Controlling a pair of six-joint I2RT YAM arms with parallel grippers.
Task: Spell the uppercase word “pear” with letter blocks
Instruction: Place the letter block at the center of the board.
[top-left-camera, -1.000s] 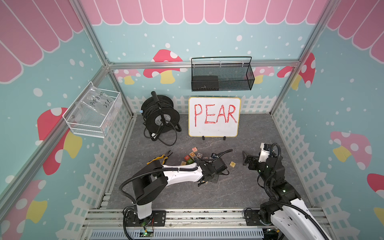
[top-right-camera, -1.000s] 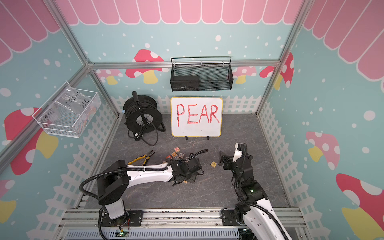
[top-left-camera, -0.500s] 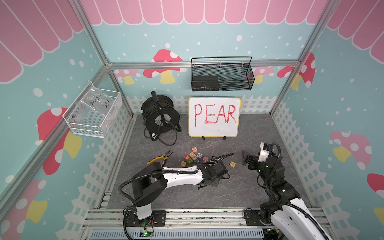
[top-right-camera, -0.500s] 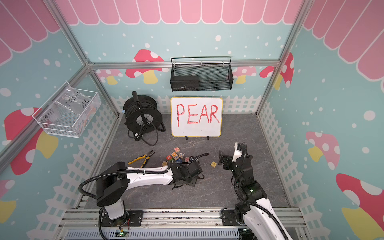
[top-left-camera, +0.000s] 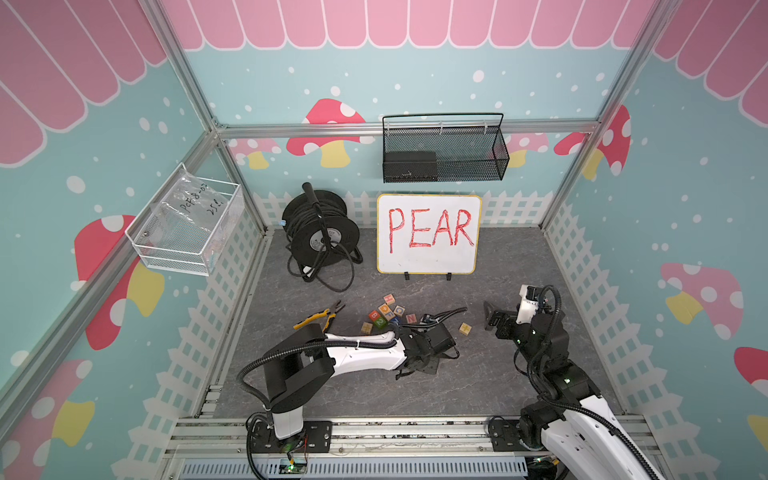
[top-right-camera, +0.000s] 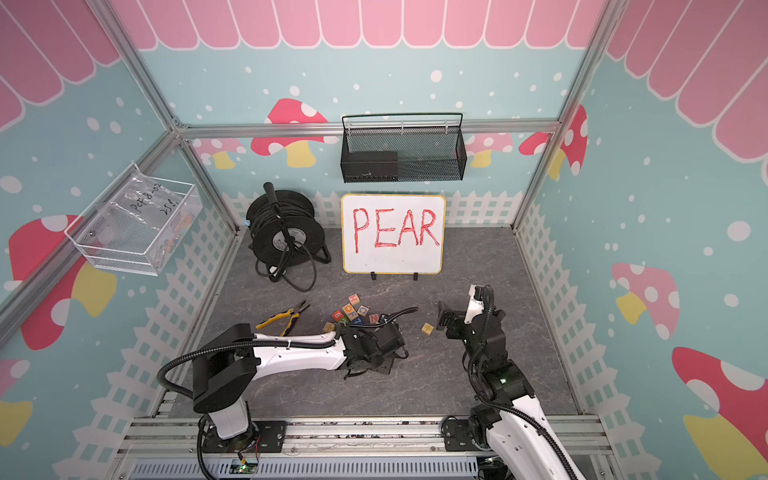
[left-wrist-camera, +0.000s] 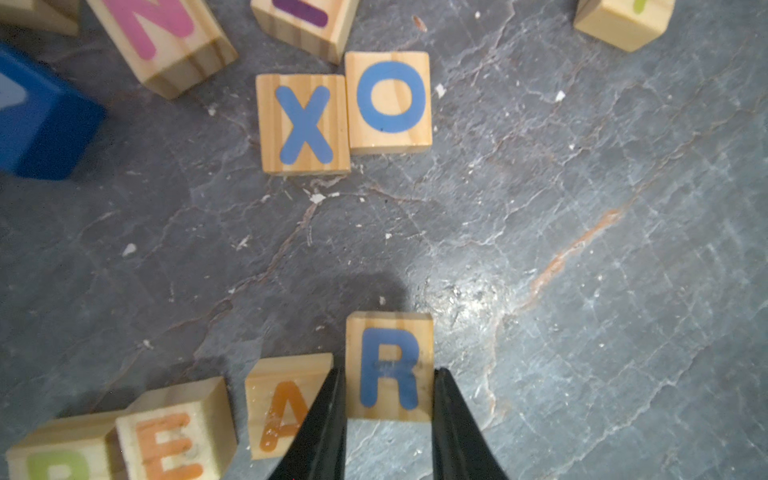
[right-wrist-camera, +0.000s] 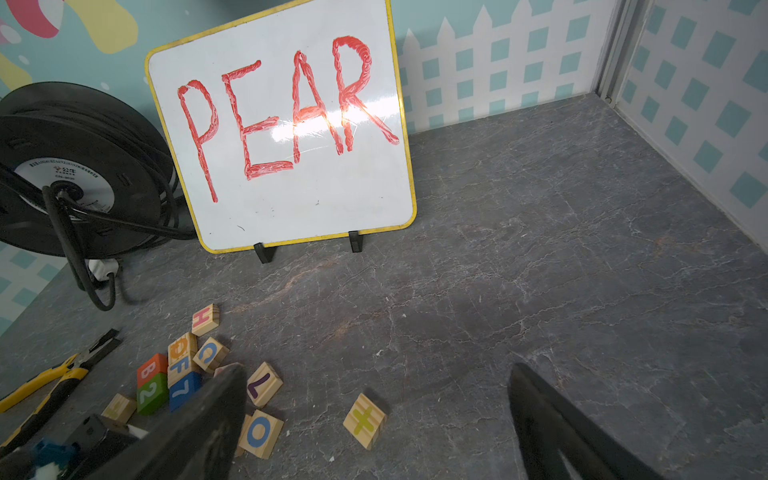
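My left hand (left-wrist-camera: 390, 372) is clamped on the natural-wood cube with a blue R (left-wrist-camera: 389, 353), just beside the orange A cube (left-wrist-camera: 286, 403), after the orange-red E cube (left-wrist-camera: 174, 432) and yellow-green P cube (left-wrist-camera: 58, 457). Left, I judge: level R, release.

Even light; glare on whiteboard (right-wrist-camera: 282, 166)

Your R block (left-wrist-camera: 389, 365) sits just beside the A block (left-wrist-camera: 278, 411), with the E block (left-wrist-camera: 174, 436) and P block (left-wrist-camera: 58, 457) following in line.

The left fingers (left-wrist-camera: 322, 436) have pulled the R block (left-wrist-camera: 388, 368) nearer the front.
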